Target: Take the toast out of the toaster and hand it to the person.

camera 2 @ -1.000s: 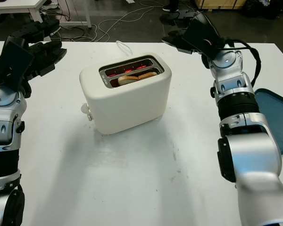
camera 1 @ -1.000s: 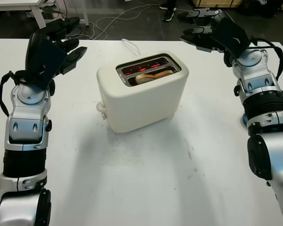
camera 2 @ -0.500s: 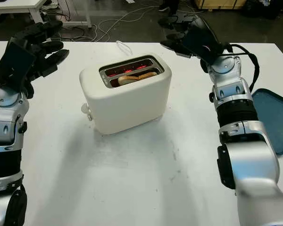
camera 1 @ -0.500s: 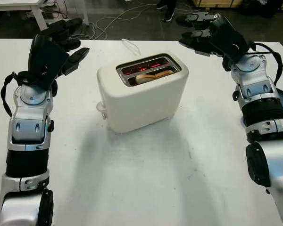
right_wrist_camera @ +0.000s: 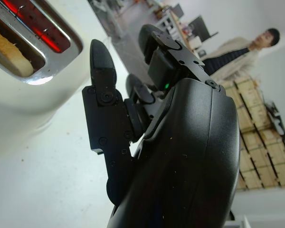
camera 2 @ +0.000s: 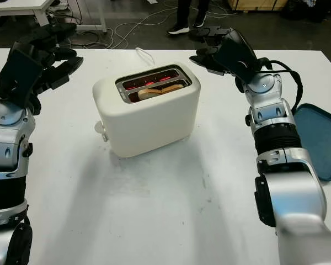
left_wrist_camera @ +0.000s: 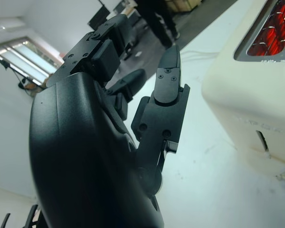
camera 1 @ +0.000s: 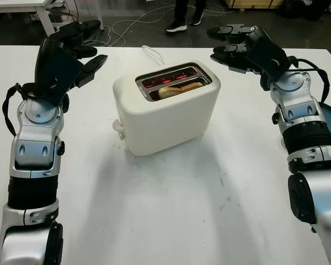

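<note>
While the toast (camera 1: 175,89) sits low in the near slot of the toaster (camera 1: 166,108), with the far slot glowing red, bring your right hand (camera 1: 244,44), which is empty and open beside the toaster's far right corner, over that slot. Pinch the crust and lift straight up. Your left hand (camera 1: 71,51), also open, hangs off to the toaster's left.

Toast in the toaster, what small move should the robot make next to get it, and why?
Probably bring the open right hand in over the toaster's near slot: the toast sits there ungrasped, and that hand is beside the slot end, holding nothing.
</note>
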`<act>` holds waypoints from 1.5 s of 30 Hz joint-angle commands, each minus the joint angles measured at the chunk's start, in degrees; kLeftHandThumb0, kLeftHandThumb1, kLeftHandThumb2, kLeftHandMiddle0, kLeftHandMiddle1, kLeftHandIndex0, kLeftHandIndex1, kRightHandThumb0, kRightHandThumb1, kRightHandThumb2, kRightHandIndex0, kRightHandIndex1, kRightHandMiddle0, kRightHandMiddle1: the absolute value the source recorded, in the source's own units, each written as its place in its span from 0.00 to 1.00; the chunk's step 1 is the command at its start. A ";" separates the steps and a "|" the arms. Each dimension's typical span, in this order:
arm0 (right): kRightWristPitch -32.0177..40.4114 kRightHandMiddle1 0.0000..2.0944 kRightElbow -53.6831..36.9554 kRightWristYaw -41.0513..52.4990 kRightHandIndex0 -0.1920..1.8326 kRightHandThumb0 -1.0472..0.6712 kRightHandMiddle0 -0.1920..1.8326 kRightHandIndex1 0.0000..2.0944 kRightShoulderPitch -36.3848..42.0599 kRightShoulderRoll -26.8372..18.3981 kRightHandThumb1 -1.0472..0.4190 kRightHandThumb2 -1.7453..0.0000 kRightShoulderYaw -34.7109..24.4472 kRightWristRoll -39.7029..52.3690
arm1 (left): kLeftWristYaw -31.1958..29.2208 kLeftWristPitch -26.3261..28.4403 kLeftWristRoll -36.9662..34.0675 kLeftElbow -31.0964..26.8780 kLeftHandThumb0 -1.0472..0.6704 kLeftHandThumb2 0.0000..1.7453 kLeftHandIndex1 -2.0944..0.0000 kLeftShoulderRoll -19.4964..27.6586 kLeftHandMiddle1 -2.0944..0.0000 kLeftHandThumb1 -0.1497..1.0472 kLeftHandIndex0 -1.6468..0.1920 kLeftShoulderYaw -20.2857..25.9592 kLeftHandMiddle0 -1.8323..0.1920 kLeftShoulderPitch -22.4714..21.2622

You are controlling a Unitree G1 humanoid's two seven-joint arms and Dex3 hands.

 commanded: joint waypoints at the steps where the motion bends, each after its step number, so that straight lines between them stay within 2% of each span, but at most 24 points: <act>1: 0.22 0.00 -0.61 0.28 0.41 0.40 0.39 0.04 1.00 -0.43 0.09 0.91 -0.42 0.78 | 0.50 0.93 0.23 -0.98 0.47 0.09 0.93 -0.63 0.52 0.85 0.57 -0.16 0.79 0.76; 17: 1.82 0.00 -1.86 0.76 0.41 0.40 0.40 0.04 0.78 -0.14 0.09 0.90 0.32 -0.13 | -0.34 -0.35 1.25 -0.84 0.47 0.10 0.92 -0.15 0.53 0.85 0.58 -0.40 0.79 1.01; 45: 0.10 0.00 -1.25 1.65 0.42 0.39 0.40 0.04 0.66 -0.58 0.09 0.90 1.11 -0.33 | -0.59 -1.17 2.44 -0.20 0.47 0.13 0.89 0.18 0.53 0.81 0.59 -1.06 0.79 0.69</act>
